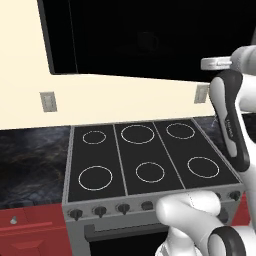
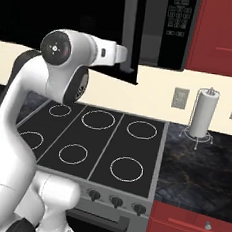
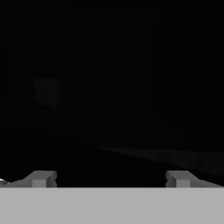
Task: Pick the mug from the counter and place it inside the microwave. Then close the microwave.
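A: Microwave [image 2: 97, 16] first: your claw [image 3: 109, 178] is outside, its partly open door straight ahead of the fingertips [image 3: 41, 177], which stand spread wide with nothing between them.

B: And the mug [image 3: 47, 92]?

A: You can just make out a faint pale shape ahead and left of the claw, apart from it; probably the mug, though it's too dark to be sure.

B: Arm pose?

A: Your arm [image 2: 67, 68] reaches up over the stovetop [image 1: 145, 160], hand level in front of the door. Door [image 2: 131, 34] hangs partly open just ahead of your claw; you can push it shut from here.
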### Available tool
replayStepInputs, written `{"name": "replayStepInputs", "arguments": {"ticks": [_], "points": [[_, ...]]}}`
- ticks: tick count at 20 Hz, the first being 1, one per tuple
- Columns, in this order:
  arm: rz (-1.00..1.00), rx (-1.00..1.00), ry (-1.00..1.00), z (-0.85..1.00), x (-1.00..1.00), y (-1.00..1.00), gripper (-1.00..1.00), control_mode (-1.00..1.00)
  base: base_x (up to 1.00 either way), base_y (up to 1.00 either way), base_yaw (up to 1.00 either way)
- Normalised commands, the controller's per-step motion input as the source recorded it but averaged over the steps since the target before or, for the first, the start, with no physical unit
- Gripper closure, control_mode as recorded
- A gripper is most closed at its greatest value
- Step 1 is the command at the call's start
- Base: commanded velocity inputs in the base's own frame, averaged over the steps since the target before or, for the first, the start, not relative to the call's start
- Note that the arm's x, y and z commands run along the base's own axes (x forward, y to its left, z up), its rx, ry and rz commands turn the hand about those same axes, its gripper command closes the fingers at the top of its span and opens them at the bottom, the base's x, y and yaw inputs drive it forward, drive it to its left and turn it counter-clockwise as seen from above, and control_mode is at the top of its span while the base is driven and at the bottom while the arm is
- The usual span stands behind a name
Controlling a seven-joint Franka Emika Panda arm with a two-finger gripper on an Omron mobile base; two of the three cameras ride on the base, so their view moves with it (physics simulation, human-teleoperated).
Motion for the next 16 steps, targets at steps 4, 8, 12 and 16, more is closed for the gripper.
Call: {"name": "replayStepInputs", "arguments": {"ticks": [4,8,12,16], "points": [[0.00,0.00,0.01,0.00,0.52,0.00,-1.00,-1.00,0.00,0.00,0.00],[0.00,0.01,0.00,0.00,0.50,-0.01,-1.00,-1.00,0.00,0.00,0.00],[0.00,0.03,0.00,-0.05,0.51,-0.07,-1.00,-1.00,0.00,0.00,0.00],[0.00,0.05,-0.01,-0.08,0.52,-0.09,-1.00,-1.00,0.00,0.00,0.00]]}}
